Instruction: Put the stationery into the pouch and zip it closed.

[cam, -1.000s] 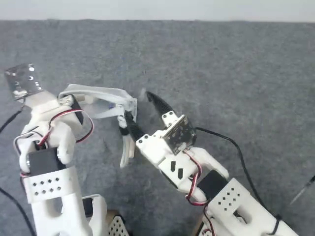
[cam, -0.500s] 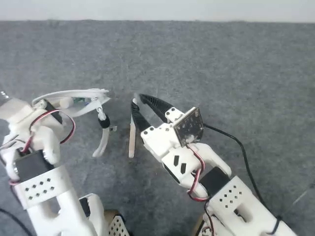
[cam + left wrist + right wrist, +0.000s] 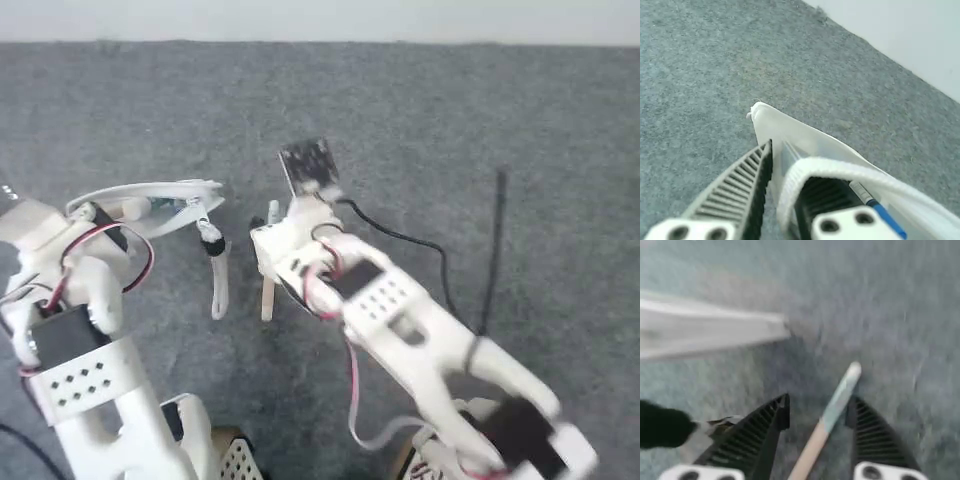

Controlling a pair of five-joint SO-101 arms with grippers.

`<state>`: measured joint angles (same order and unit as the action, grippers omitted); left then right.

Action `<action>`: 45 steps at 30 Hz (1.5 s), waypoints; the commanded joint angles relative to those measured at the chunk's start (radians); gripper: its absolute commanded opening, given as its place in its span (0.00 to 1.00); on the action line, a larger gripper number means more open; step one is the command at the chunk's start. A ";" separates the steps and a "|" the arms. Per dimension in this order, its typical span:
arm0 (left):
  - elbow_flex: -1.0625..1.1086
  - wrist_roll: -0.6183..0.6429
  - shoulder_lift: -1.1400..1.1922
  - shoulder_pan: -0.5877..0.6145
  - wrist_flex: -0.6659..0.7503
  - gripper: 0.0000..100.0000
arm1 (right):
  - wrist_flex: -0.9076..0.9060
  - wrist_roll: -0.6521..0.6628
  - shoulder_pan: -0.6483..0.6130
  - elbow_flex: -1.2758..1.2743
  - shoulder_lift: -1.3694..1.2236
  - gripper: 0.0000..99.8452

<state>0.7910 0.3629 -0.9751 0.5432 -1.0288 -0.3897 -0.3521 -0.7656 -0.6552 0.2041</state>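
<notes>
Left claw (image 3: pixel 785 167) is pinching the pouch (image 3: pixel 810 142) by its rim and holding it up off the desk (image 3: pixel 470 110), I guess so the mouth faces the other arm, while the right claw (image 3: pixel 817 412) hangs spread around a pencil-ish stick (image 3: pixel 837 397) that seems to lie just beside the pouch.

In the high view, the pouch (image 3: pixel 150 203) is located at centre left. Its edge is clamped between the fingers of the left gripper (image 3: pixel 782 167), and a pen (image 3: pixel 875 207) is lodged inside. Just right of it, at frame centre, the right gripper (image 3: pixel 268 240) is positioned above a stick (image 3: pixel 267 292). The stick is set between the gripper's parted fingers, apart from the pouch. The carpet (image 3: pixel 480 110) is spread beneath all.
</notes>
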 commanded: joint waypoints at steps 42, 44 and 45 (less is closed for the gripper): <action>-0.044 0.018 -0.012 0.000 0.041 0.01 | -0.834 0.109 0.180 0.819 -0.506 0.01; -0.044 0.018 -0.012 0.000 0.041 0.01 | -0.834 0.109 0.183 0.819 -0.501 0.01; -0.044 0.018 -0.012 0.000 0.041 0.01 | -0.831 0.109 0.183 0.818 -0.503 0.01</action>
<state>0.7910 0.3629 -0.9751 0.5432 -1.0288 -1.2121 -0.2555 -0.5999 0.1059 -0.3805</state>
